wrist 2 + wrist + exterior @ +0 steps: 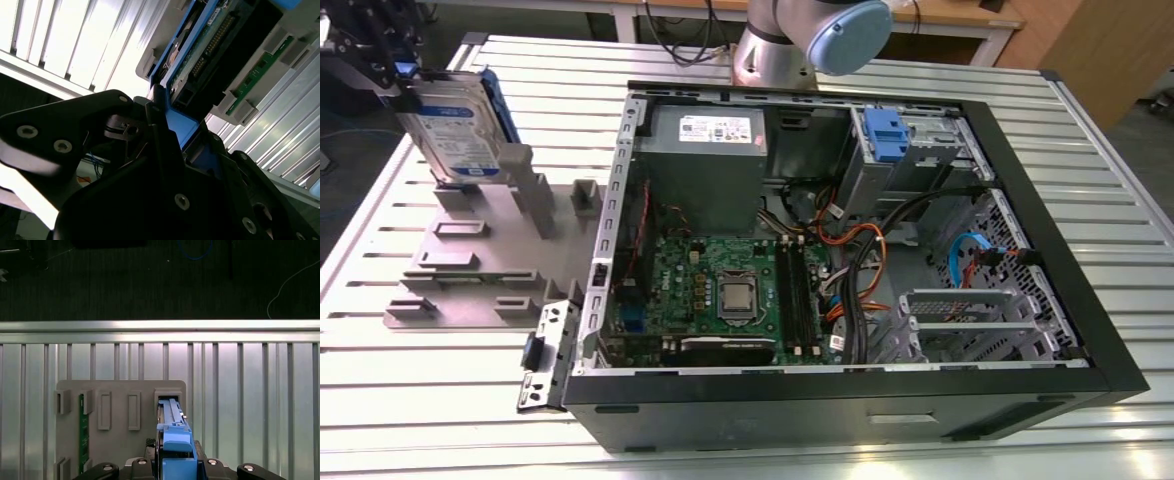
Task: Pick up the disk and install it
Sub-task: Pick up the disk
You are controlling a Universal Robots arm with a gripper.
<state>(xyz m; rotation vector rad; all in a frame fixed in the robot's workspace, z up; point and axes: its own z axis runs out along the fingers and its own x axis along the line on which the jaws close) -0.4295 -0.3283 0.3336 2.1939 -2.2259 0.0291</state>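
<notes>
At the grey holder (454, 290), partly cropped jaws clamp the upright disk (454, 130) by its top edge.

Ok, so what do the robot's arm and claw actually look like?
The arm is silver-grey tubing with a rounded pale blue joint cap. The claw is matte black, built from angular plates studded with silver screws.

In the upper left of the exterior view, the frame edge cuts off most of the gripper (400, 80). The disk (454, 125) has its lower end hidden among the posts of the grey holder (454, 255), and its label print is too small to read. At top centre, the arm (807, 40) is cut off.
</notes>
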